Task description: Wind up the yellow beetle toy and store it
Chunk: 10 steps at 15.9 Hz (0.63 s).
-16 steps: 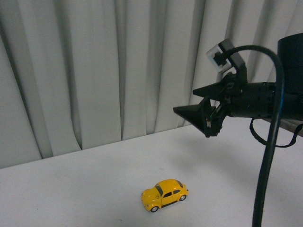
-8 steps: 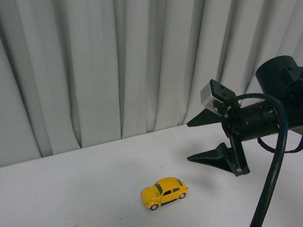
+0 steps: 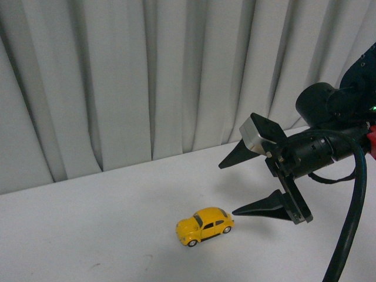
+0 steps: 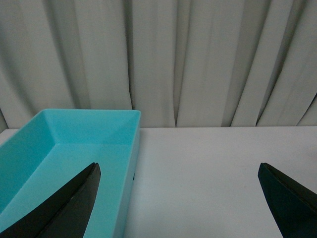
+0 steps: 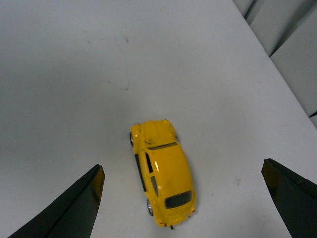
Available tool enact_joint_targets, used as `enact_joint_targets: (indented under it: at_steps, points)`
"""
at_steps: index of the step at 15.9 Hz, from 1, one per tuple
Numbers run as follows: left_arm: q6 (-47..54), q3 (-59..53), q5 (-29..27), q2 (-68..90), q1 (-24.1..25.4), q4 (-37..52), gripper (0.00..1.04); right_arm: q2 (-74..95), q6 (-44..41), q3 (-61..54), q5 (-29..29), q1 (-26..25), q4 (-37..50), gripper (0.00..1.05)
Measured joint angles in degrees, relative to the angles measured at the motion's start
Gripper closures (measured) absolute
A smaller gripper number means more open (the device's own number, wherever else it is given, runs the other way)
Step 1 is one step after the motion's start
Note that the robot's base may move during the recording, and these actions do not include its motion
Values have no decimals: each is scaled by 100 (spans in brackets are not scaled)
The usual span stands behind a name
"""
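Observation:
The yellow beetle toy (image 3: pixel 204 225) stands on its wheels on the white table (image 3: pixel 88 235), glossy, with dark windows. My right gripper (image 3: pixel 227 189) hovers open just right of it and slightly above, one black finger over the other. In the right wrist view the toy (image 5: pixel 162 171) lies between the wide-spread fingers (image 5: pixel 74 208), touching neither; the right gripper (image 5: pixel 182 164) holds nothing. The left gripper (image 4: pixel 178 165) is open and empty over bare table, and it does not show in the front view.
A teal open box (image 4: pixel 136 144) sits on the table under the left gripper's one finger (image 4: pixel 64 208), empty as far as I see. Pale pleated curtains (image 3: pixel 147 82) close off the back of the table. A black cable (image 3: pixel 352 223) hangs from the right arm.
The right gripper has come down from curtain height towards the table and turned, its fingers now spread beside the toy. The toy has stayed in place.

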State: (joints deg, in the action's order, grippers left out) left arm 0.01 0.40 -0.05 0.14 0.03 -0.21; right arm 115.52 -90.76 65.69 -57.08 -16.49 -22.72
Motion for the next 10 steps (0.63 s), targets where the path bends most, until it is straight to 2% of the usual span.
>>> enact_joint_targets:
  at_steps: [3,5,7,10]
  points:
    - [0,0,0,0,0,0,7,393,-203,444,-146,-13,-304,7]
    - [0,0,2,0,0,0,7,1204,-315,1180,-468,-39,-802,7]
    - [0,0,2,0,0,-2,7,1757,-321,1615,-446,181,-1215,7]
    - [0,0,2,0,0,0,7,1939,-295,1786,-404,295,-1156,7]
